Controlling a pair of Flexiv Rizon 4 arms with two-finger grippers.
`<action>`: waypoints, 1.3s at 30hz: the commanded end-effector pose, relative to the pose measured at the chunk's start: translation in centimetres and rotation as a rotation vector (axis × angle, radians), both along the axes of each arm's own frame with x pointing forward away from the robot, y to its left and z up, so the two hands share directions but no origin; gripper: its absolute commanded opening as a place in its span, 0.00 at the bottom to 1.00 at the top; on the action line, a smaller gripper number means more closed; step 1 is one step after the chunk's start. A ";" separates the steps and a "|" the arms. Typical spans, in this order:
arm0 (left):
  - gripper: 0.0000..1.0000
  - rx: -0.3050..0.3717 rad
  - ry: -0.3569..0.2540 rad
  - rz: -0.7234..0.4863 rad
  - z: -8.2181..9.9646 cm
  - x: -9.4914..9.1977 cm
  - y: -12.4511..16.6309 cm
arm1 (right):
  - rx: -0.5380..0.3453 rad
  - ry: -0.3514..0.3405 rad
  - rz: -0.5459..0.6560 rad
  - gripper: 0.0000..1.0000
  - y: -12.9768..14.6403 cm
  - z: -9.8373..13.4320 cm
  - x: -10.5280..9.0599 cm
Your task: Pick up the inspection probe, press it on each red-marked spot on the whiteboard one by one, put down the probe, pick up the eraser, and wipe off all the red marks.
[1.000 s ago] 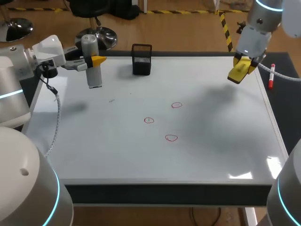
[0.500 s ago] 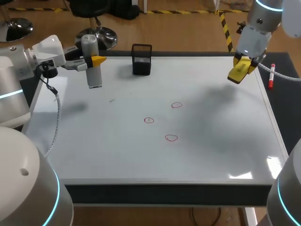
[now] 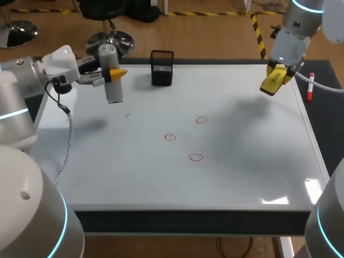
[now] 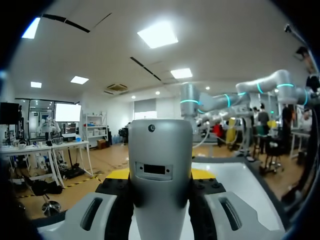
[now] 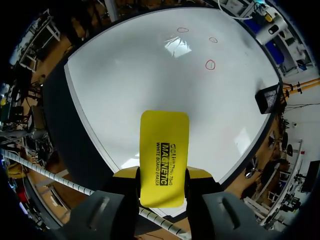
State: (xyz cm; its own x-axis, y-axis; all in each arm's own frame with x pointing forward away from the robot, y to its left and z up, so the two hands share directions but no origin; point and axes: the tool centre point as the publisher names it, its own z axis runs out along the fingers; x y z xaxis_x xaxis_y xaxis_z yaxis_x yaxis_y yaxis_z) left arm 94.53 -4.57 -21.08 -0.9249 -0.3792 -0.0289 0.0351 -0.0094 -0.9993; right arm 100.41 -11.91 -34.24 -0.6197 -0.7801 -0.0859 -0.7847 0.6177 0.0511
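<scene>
Left gripper is clamped snug on the grey inspection probe, fingers on both sides, probe upright. Right gripper is pinched on the yellow eraser, which sticks out past its tips over the whiteboard. Since a second ago the left arm has carried the probe a bit closer to the black mesh cup. The right one hasn't budged.

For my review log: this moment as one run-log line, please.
left gripper: shut on probe, upright, over board far-left corner | right gripper: shut on eraser, far-right corner | red marks: three, unwiped
</scene>
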 end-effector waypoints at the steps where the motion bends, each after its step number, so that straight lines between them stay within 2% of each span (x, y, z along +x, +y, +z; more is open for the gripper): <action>1: 0.00 -0.011 -0.016 -0.003 -0.2 -1.0 -0.7 | -0.003 0.000 0.002 0.00 -0.1 0.1 0.0; 9: 0.00 -0.057 -0.030 -0.056 -0.9 -2.7 -3.8 | -0.003 0.000 0.002 0.00 -0.1 0.1 0.0; 21: 0.00 -0.073 0.006 -0.137 -2.1 -5.0 -10.1 | -0.003 0.000 0.002 0.00 -0.1 0.1 0.0; 31: 0.00 -0.086 0.012 -0.183 -2.6 -6.3 -13.3 | -0.003 0.000 0.002 0.00 -0.1 0.1 0.0; 39: 0.00 -0.106 0.025 -0.224 -3.9 -6.9 -14.9 | -0.003 0.000 0.002 0.00 -0.1 0.1 0.0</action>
State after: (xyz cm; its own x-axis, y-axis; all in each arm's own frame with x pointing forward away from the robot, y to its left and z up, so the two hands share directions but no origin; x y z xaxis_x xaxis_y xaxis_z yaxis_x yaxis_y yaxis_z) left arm 87.17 -18.86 -24.47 -0.9854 -0.1684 0.0237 -0.0054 -0.1084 -0.9941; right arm 100.40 -11.90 -34.25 -0.6197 -0.7801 -0.0860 -0.7847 0.6177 0.0510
